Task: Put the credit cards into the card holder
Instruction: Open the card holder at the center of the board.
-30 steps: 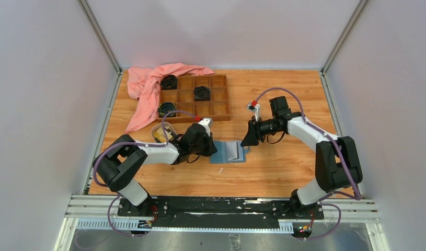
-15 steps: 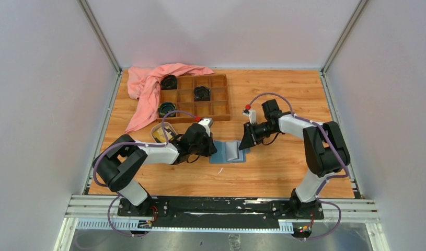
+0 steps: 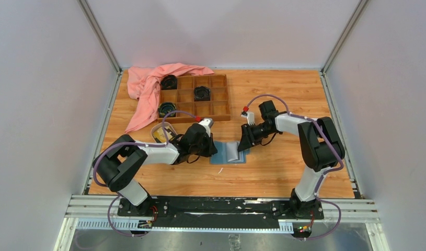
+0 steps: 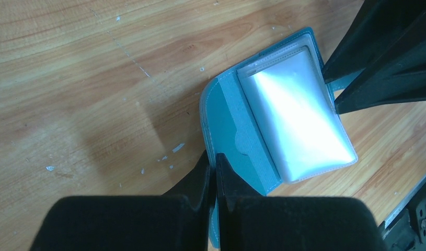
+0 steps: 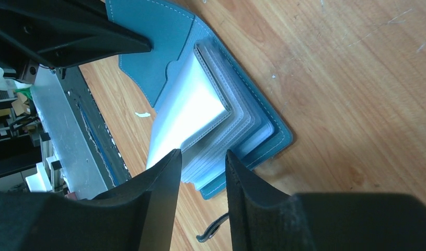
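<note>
My right arm has come down; the right pincer (image 5: 200, 154) now hangs at the wallet's (image 3: 229, 152) right edge, fingers spread a little over the clear sleeves (image 5: 192, 104), gripping nothing I can see. The left pincer (image 4: 216, 170) is pinching the wallet's left flap. The wallet lies open mid-bench (image 3: 273, 172). A yellow card (image 3: 159, 136) lies in the dish (image 3: 168, 125) beside the left arm.

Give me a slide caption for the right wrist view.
Open card holder on the table: right gripper straddles the edge of its clear sleeves, left gripper clamps the cover.
</note>
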You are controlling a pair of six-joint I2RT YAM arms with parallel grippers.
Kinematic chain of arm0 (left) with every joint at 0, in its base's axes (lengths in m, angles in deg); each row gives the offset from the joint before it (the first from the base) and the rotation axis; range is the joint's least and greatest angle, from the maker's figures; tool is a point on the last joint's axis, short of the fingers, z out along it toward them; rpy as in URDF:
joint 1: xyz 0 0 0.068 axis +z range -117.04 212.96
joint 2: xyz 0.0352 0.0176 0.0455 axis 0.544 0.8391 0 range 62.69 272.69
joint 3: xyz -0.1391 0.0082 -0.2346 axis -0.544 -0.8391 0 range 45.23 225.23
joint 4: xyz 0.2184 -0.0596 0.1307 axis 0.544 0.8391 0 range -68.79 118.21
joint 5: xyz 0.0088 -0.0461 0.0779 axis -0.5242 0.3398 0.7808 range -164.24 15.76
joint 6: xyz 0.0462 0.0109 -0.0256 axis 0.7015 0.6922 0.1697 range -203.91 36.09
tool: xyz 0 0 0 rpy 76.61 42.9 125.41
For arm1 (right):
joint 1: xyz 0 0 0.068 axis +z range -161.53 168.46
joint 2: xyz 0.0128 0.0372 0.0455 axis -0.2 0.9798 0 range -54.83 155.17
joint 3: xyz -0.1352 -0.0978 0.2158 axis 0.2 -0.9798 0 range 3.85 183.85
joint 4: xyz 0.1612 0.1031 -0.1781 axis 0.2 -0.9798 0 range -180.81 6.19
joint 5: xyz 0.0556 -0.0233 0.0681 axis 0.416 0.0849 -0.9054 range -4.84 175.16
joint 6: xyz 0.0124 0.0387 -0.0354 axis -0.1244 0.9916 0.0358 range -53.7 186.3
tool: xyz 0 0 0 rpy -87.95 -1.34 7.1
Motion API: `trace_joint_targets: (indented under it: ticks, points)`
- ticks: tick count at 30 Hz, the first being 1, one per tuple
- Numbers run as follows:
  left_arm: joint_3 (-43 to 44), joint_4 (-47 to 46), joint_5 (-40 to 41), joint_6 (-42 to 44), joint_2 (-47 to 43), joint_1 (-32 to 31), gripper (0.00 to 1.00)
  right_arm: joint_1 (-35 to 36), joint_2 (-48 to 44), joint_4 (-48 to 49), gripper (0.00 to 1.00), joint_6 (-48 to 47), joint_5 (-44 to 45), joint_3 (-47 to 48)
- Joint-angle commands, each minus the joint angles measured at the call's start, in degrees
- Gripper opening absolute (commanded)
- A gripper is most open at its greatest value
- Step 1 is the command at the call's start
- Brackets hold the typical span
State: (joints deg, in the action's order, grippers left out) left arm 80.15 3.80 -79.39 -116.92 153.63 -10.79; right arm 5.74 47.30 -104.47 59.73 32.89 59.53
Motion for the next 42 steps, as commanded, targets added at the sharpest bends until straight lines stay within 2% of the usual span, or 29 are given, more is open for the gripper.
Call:
trace_joint_targets:
  ticks: [1,5,9,16,22,27,37,42]
  points:
    - [-0.5,2.7,-1.0,0.3,0.1,-0.8,0.02,1.3,1.3,-2.0,0.41,0.9,0.0,1.4]
    - [-0.3,2.7,-1.3,0.2,0.0,-1.0,0.02,1.9,1.6,-2.1,0.43,1.3,-2.0,1.7]
    - [-0.2,2.3,-2.1,-0.2,0.0,-1.1,0.03,2.1,1.4,-2.0,0.43,2.3,-8.0,2.0]
    - [-0.4,1.3,-3.7,-1.8,-0.8,-1.1,0.12,3.9,-0.1,-1.9,0.42,3.6,-15.9,3.1]
    - [-1.4,1.3,-4.8,-4.4,-4.7,-0.6,0.36,7.5,0.3,-1.9,0.42,4.0,-17.7,4.9]
    - [-3.9,1.4,-4.5,-6.9,-10.0,1.3,0.48,11.2,2.2,-2.1,0.44,3.8,-17.4,7.3]
    - [-10.2,2.2,-3.5,-6.6,-21.7,4.6,0.47,13.9,8.4,-4.6,0.48,1.1,-14.7,9.7]
    - [-11.8,2.2,-5.9,-6.7,-29.2,4.5,0.44,13.7,1.0,-16.2,0.46,-12.9,-10.8,13.5]
